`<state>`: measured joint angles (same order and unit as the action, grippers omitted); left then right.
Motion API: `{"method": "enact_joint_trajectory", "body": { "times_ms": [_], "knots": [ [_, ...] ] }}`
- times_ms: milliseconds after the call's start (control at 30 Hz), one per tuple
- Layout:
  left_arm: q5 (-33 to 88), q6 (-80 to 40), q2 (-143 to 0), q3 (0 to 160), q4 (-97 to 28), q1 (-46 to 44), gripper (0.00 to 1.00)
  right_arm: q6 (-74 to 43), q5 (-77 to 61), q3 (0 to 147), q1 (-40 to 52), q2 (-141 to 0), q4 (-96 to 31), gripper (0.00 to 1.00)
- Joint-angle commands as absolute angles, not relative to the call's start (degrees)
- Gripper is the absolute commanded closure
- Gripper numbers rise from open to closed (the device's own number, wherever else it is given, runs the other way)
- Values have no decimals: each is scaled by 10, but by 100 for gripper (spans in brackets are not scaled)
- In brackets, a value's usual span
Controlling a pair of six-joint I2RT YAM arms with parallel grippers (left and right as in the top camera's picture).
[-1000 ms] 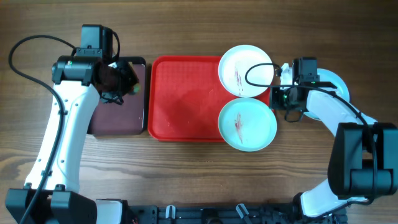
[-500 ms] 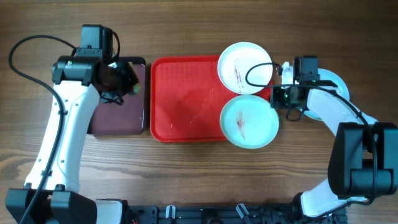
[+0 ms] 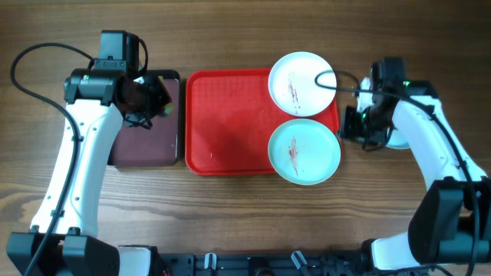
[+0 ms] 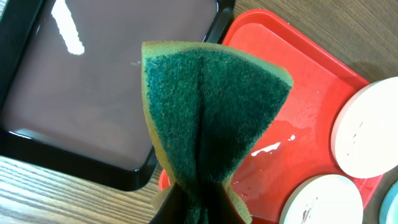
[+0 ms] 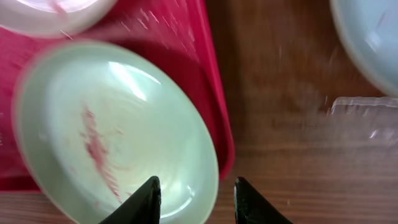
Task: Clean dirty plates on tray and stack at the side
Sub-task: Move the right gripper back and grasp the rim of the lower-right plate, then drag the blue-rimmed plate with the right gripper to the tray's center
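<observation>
Here, the smeared pale blue plate [image 3: 304, 152] is shown lying across the front rim of the red tray [image 3: 226, 115], with the right gripper [image 5: 196, 194] just beside its edge, jaws parted and empty. If the thin rim is pinched off-centre, the plate may be tipped or pushed into the white plate [image 3: 301, 84]. The sponge [image 4: 208, 112] is clamped in the left gripper [image 4: 198, 208].

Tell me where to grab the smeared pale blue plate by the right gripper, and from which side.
Take the pale blue plate by its thin rim on the right edge, coming from the right with the right gripper. Its open fingers straddle that edge, which lies near the red tray wall, and the smear sits at the centre, so a rim pinch likely stays clean.
</observation>
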<state>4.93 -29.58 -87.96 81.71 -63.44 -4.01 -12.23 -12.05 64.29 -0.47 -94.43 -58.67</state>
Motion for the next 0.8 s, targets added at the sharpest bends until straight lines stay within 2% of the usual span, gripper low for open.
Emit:
{"method": "enact_joint_trajectory", "body": {
  "times_ms": [0,333,400,467,767],
  "knots": [
    [45,-287,-883,816,-632,-39,96,-152,-132,597,-6,-948,-573,66],
    [46,-287,-883,816,-632,-39,96,-152,-151,536,-6,-948,-529,76],
    [49,-287,-883,816,-632,-40,96,-152,-151,519,-6,-948,-510,83],
    [49,-287,-883,816,-633,-41,96,-151,-151,511,-6,-948,-501,96],
    [49,-287,-883,816,-633,-41,96,-138,-229,525,28,-936,-484,96]
  ]
}}
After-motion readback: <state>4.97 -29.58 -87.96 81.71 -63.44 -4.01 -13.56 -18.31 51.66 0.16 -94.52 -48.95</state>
